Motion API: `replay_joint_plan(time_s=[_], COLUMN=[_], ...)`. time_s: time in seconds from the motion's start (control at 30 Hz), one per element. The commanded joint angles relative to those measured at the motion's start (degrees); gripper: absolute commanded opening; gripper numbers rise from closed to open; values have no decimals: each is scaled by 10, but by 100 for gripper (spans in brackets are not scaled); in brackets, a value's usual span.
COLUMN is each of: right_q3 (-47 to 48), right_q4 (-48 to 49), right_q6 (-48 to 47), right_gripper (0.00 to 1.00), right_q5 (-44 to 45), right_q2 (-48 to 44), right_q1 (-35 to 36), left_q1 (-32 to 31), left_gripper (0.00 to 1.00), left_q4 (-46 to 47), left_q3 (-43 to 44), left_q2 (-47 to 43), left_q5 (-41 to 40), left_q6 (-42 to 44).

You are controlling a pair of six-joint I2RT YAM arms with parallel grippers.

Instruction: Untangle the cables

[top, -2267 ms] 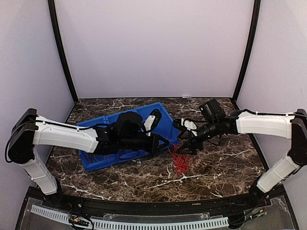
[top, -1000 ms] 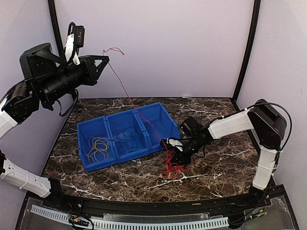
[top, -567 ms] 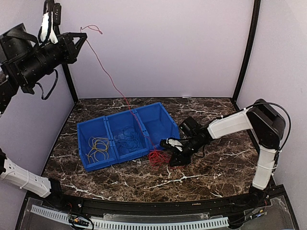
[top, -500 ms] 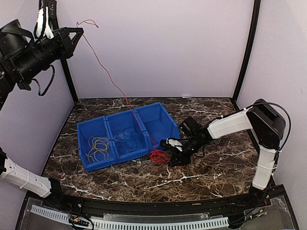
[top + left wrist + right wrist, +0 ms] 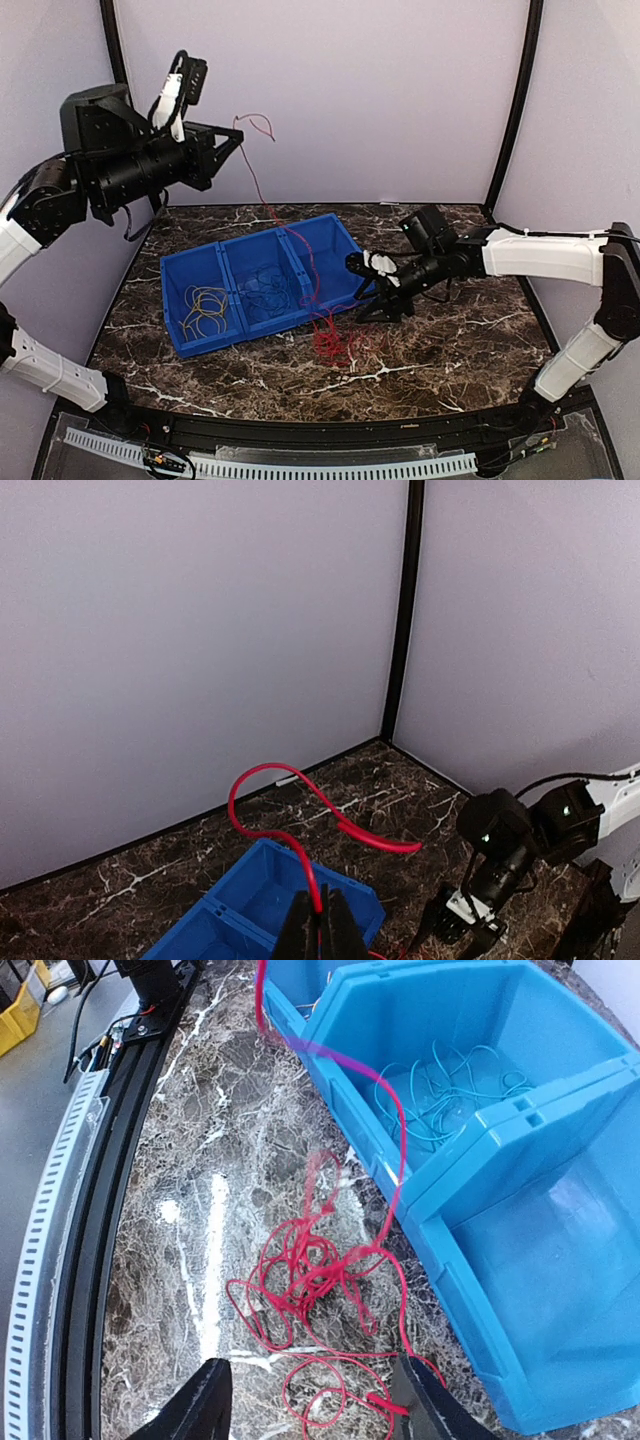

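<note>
Left arm raised, right arm low.
Left arm [image 5: 120, 170] is lifted high at the left and reaches right. Its end effector [image 5: 230, 142] has its fingers [image 5: 300, 925] pressed together on a red cable [image 5: 375, 842]. Right arm [image 5: 545, 255] is stretched leftward and held low, with its end effector [image 5: 362, 288] fingers [image 5: 205, 1400] spread wide.

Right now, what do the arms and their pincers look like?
The left arm and right arm have white shells, black joints and black wrists, with thin black wires looping alongside. The left pincer and right pincer are black, two-fingered.
</note>
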Motion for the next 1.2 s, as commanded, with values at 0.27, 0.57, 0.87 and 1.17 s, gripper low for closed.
replay_joint_plan(time_s=[0.27, 0.57, 0.87, 1.17], right_q3=[44, 70, 56, -46], right_q4=[63, 76, 33, 6], right_q6=[-24, 6, -5, -44], right_gripper=[65, 69, 0, 0], right_q5=[99, 193, 209, 281], right_q2=[101, 208, 232, 146], right_q1=[98, 147, 156, 142], left_q1=[-1, -1, -1, -1], left_gripper=[0, 0, 0, 0], left_q4=[67, 45, -29, 3], left_q3=[-173, -176, -7, 214], left_q2=[-73, -96, -58, -17], left_q5=[44, 19, -62, -183], left_q6=[-107, -102, -21, 150])
